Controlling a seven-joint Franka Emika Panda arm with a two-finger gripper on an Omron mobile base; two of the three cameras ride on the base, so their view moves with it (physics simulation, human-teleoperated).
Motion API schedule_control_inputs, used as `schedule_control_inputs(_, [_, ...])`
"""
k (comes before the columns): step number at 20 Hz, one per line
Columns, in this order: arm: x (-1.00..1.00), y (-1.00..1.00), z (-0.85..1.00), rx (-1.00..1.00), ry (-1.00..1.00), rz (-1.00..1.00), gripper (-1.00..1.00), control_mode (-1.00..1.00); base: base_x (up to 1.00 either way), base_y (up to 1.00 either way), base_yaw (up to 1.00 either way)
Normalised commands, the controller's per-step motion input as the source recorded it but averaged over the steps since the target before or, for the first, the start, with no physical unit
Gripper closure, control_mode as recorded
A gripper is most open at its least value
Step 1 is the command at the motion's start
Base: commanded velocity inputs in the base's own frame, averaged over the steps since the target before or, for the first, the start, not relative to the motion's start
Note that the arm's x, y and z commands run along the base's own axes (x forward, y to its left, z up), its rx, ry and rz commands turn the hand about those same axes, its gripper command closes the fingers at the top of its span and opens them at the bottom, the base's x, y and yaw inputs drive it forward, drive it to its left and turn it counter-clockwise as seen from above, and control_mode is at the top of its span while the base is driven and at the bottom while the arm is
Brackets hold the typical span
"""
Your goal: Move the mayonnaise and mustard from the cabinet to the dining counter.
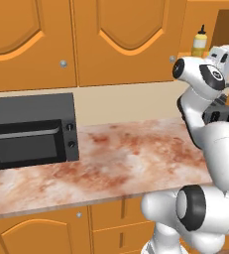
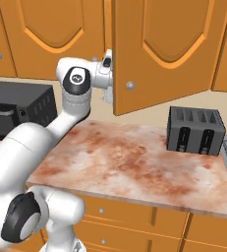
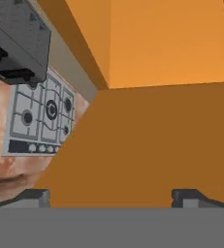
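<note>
Upright still-shelved mustard (image 1: 199, 43), nozzle up, inside cabinet (image 1: 121, 42).

Reddish-brown marbled stone wall counter (image 1: 126, 163): black boxy microwave (image 1: 34, 130) on its left end, dark grey four-slot toaster (image 2: 196, 130) toward right, steel gas hob (image 3: 40, 118) just beyond toaster.

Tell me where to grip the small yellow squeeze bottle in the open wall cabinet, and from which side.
Grip the yellow squeeze bottle around its body, below the narrower shoulder and thin dark nozzle. It stands upright on the orange cabinet shelf, so come in level through the open front, fingers either side. The gripper is open.
</note>
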Motion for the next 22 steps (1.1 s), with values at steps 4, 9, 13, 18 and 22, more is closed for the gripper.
schedule_control_inputs(4, [-0.96,-1.00,0.00,0.00,0.00,-0.06,-1.00,-1.00,0.00,0.00,0.00])
schedule_control_inputs(9, [-1.00,-1.00,0.00,0.00,-0.01,-0.08,-1.00,-1.00,0.00,0.00,0.00])
schedule_control_inputs(13, [-0.90,-1.00,-0.04,0.00,-0.02,-0.08,-1.00,-1.00,0.00,0.00,0.00])
schedule_control_inputs(18, [-0.06,-0.80,-0.06,0.01,0.00,0.00,-1.00,-1.00,0.00,0.00,0.00])
schedule_control_inputs(22, [0.00,-0.26,0.00,0.19,0.00,0.00,-1.00,-1.00,0.00,0.00,0.00])
